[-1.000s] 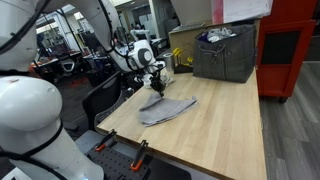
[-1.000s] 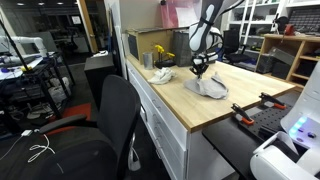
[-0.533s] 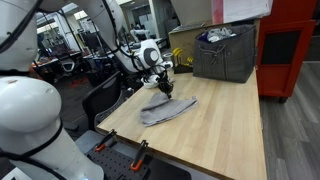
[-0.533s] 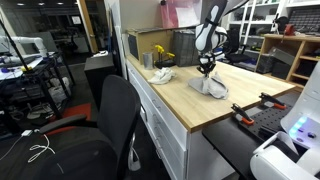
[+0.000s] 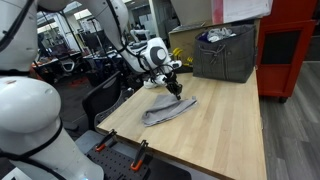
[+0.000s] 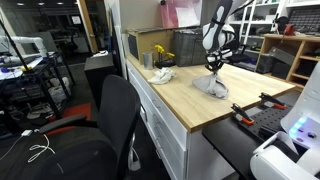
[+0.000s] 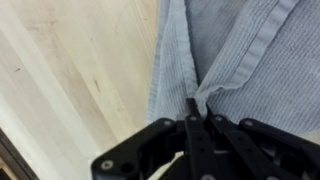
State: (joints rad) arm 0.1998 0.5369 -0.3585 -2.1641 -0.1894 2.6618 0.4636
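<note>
A grey ribbed cloth (image 5: 168, 109) lies crumpled on the light wooden table (image 5: 215, 130). The same cloth (image 6: 211, 86) shows near the table's middle. My gripper (image 5: 177, 90) reaches down onto its upper edge, and its fingers are pinched together on a fold of the fabric. In the wrist view the black fingers (image 7: 197, 128) meet on a puckered ridge of the grey cloth (image 7: 240, 50), which fills the upper right; bare wood shows on the left. The gripper (image 6: 212, 67) hangs just over the cloth.
A dark grey fabric bin (image 5: 224, 52) stands at the back of the table, with a yellow object (image 5: 180, 57) beside it. A crumpled white item (image 6: 161, 75) and yellow flowers (image 6: 160, 52) sit near the table edge. A black office chair (image 6: 105, 125) stands beside the table.
My gripper has moved along the table, away from the chair side, dragging the pinched edge of the cloth with it. The rest of the cloth has stayed in about the same place.
</note>
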